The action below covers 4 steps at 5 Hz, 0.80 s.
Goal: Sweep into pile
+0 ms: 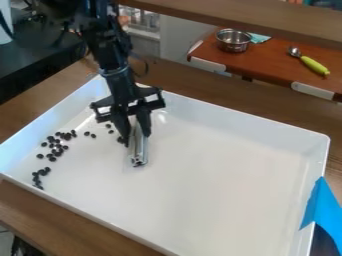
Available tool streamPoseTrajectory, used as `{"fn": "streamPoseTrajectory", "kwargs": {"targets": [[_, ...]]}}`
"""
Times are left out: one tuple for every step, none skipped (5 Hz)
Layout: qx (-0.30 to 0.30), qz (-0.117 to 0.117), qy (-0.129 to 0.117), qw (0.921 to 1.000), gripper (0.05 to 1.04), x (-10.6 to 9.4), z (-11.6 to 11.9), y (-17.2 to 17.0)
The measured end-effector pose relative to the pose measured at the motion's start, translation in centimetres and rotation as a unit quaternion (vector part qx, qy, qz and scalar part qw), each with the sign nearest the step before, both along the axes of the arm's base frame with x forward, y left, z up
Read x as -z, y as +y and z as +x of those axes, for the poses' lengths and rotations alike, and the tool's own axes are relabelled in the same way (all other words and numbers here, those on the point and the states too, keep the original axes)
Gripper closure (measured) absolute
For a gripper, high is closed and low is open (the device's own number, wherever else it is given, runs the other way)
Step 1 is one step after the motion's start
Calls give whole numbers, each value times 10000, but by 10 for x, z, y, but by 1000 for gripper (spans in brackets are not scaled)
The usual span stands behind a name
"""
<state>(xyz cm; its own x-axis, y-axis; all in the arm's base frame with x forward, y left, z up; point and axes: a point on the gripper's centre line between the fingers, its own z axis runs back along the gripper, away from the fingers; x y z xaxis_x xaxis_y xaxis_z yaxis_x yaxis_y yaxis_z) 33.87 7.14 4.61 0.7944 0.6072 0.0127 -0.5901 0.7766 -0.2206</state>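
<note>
The black gripper (137, 131) hangs over the back left part of the white tray (220, 172). It is shut on a silvery, narrow sweeping tool (139, 147), whose lower end is at or close to the tray floor. Small black pieces (56, 147) lie scattered left of the tool, most of them in a loose cluster. Several more (38, 179) form a short line near the tray's left front edge. A few pieces (90, 134) lie between the cluster and the gripper, and one or two touch or sit right beside its left finger.
Tall white walls enclose the tray on the wooden table (80, 220). Blue tape (322, 205) hangs over the right wall. Behind, a red-brown surface holds a metal pot (234, 41) and a green-handled scoop (314, 65). A wooden beam (254, 17) crosses the top.
</note>
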Motion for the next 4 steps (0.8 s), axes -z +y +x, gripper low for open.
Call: {"fn": "streamPoseTrajectory", "kwargs": {"targets": [[-422, -137, 102, 9990, 701, -1, -8, 16], [-622, -184, 63, 9979, 702, -7, -16, 27], [-638, -257, 116, 9976, 702, -7, -21, 32], [-699, -368, 176, 9967, 702, -10, -33, 35]]}}
